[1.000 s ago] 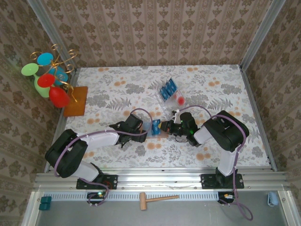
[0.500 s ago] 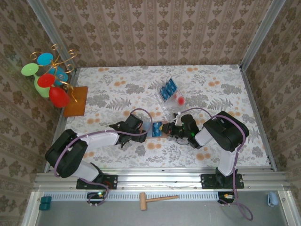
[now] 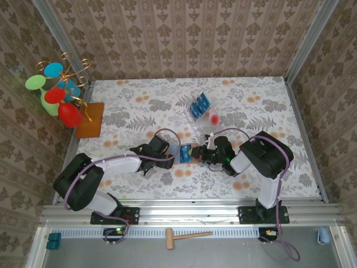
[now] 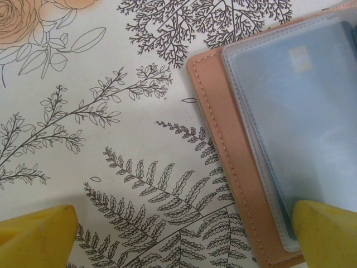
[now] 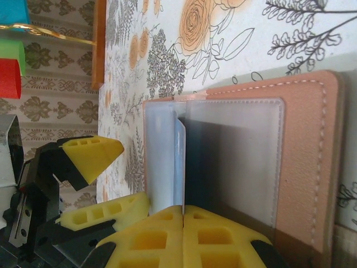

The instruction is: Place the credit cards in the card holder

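Observation:
The card holder point(image 3: 188, 158) lies open on the floral table between both grippers, tan with clear sleeves point(image 4: 223, 139) point(image 5: 307, 167). My right gripper point(image 5: 183, 234) point(image 3: 195, 152) is shut on a blue credit card point(image 5: 179, 162), which lies nearly flat at the holder's sleeves. My left gripper point(image 4: 181, 240) point(image 3: 176, 154) is open, straddling the holder's left edge; one fingertip point(image 4: 326, 231) rests over the sleeve, the other point(image 4: 36, 234) over the cloth. Another blue card point(image 4: 312, 111) shows inside a sleeve. More credit cards point(image 3: 199, 105) sit in a clear tray point(image 3: 205, 124).
An orange-brown mat point(image 3: 92, 119) and a gold stand of coloured goblets point(image 3: 56, 95) occupy the table's left edge. A wooden mallet point(image 3: 187, 237) lies on the front rail. Papered walls close the table on three sides.
My right gripper has shifted a little left with the card, closer over the holder. The left arm has stayed put.

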